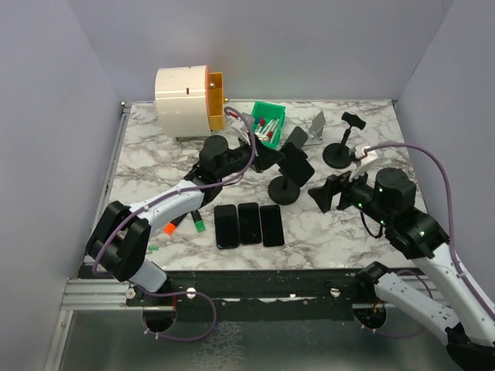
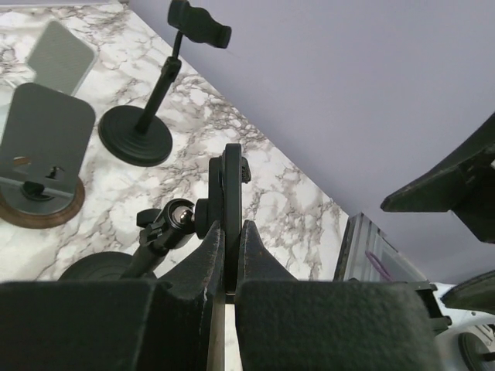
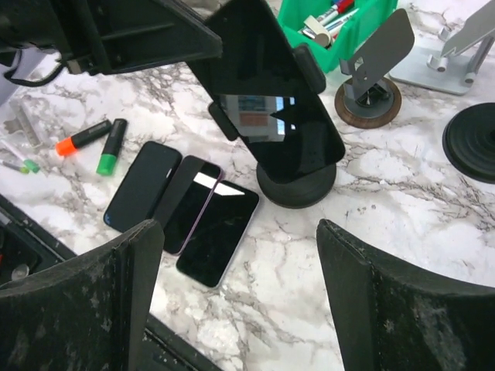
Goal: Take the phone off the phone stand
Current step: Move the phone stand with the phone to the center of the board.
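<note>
On the marble desk, near its middle, a black phone stand with a round base holds the phone up off the surface in its clamp. The phone's dark glossy screen is tilted and faces my right wrist camera.

My left gripper is closed tight on the phone's edge. From my left wrist the phone appears edge on, a thin dark slab pinched between my two fingers, with the stand's ball joint and stem just to the left of it.

My right gripper is spread wide and holds nothing. It hovers to the right of the stand, apart from the phone, and its two fingers frame the bottom of my right wrist view.

Three other phones lie flat on the desk, side by side in a row, on the near side of the stand's base. To their left lie an orange marker and a green marker, close together.

Behind the stand sits a green bin holding pens. Right of it are a stand with a brown round base and a grey plate, a silver stand, and a second black stand on a round base. A white and orange cylinder stands at the far left of the desk
</note>
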You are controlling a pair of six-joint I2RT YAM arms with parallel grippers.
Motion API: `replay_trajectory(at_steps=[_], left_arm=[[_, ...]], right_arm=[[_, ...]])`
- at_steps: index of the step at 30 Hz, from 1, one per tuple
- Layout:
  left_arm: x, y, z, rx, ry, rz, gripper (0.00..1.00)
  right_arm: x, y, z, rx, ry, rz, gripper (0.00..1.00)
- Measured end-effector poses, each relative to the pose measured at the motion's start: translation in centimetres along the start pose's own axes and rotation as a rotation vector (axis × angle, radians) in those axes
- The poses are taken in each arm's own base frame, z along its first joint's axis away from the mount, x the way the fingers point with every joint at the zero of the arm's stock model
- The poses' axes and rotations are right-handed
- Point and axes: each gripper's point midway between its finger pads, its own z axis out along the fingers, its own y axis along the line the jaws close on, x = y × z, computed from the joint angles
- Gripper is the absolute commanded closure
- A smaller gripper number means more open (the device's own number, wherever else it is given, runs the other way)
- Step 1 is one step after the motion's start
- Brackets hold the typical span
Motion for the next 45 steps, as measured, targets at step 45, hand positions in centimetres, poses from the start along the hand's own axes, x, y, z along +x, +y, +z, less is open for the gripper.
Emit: replay_trajectory(at_steps=[45], left_arm=[[-4.1, 5.2, -0.6, 0.107, 0.190, -0.238, 1.00]], right_arm=[[3.5, -3.1, 16.4, 0.056, 0.230, -0.291, 0.07]])
